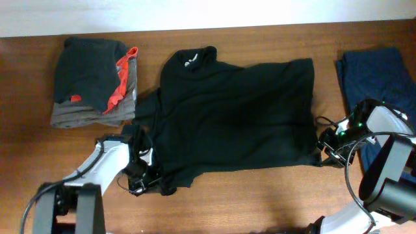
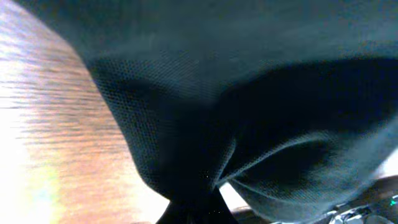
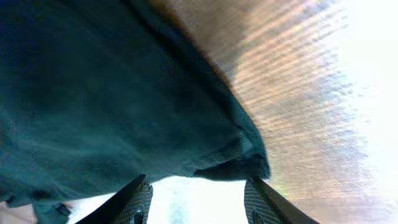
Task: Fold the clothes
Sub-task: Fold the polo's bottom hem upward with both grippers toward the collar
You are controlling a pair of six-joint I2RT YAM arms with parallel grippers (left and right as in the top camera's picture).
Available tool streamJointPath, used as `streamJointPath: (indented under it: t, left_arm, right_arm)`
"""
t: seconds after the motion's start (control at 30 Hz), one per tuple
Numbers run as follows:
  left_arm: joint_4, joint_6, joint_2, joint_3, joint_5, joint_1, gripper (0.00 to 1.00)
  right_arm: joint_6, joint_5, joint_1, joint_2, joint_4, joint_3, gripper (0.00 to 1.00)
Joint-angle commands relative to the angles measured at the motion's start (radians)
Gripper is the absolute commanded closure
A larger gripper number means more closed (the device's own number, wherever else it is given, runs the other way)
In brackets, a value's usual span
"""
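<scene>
The clothes [image 1: 234, 114], a black collared shirt, lie spread across the middle of the table with the collar at the back. My left gripper [image 1: 145, 171] is at the shirt's front left edge. In the left wrist view black fabric [image 2: 236, 93] fills the frame and bunches into the shut jaws of the left gripper [image 2: 194, 210]. My right gripper [image 1: 324, 148] sits at the shirt's front right corner. Its fingers [image 3: 138, 200] stand apart, and the shirt's corner [image 3: 239, 163] lies just ahead of them, not between them.
A pile of folded grey, dark and red garments [image 1: 94, 81] sits at the back left. A navy blue garment [image 1: 380, 78] lies at the right edge behind the right arm. Bare wooden table [image 1: 260, 195] shows along the front.
</scene>
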Motion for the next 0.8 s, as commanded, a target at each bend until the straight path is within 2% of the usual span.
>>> streamJointPath:
  t: [0.0, 0.2, 0.37, 0.43, 0.47, 0.5, 0.53, 0.63, 0.77]
  left_arm:
    - [-0.011, -0.010, -0.113, 0.048, -0.015, -0.003, 0.99]
    - [-0.013, -0.022, -0.198, 0.048, -0.014, -0.003, 0.99]
    - [-0.013, -0.025, -0.224, 0.048, -0.015, -0.003, 0.99]
    - [-0.014, -0.025, -0.224, 0.048, -0.014, -0.003, 0.99]
    - [-0.015, -0.025, -0.224, 0.048, -0.014, -0.003, 1.00]
    - [-0.016, -0.025, -0.225, 0.048, -0.014, -0.003, 0.99]
    - [-0.017, -0.025, -0.227, 0.049, -0.015, -0.003, 0.99]
    - [-0.038, -0.025, -0.232, 0.061, -0.015, -0.003, 0.99]
    - [-0.113, -0.025, -0.262, 0.136, -0.034, -0.003, 0.99]
  right_arm:
    - [0.035, 0.056, -0.001, -0.022, -0.006, -0.027, 0.44]
    - [0.042, -0.062, -0.001, -0.022, 0.125, -0.127, 0.44]
    - [0.101, -0.045, -0.001, -0.022, 0.266, -0.173, 0.52]
    - [0.101, -0.074, -0.001, -0.022, 0.276, -0.172, 0.68]
    - [0.091, -0.095, -0.001, -0.022, 0.266, -0.171, 0.83]
    - [0.083, -0.098, -0.001, -0.023, 0.257, -0.171, 0.93]
    - [0.080, -0.089, -0.001, -0.026, 0.243, -0.167, 0.96]
    - [0.055, -0.061, -0.006, -0.052, 0.198, -0.126, 0.96]
    - [0.059, 0.089, -0.025, -0.149, 0.048, 0.017, 0.96]
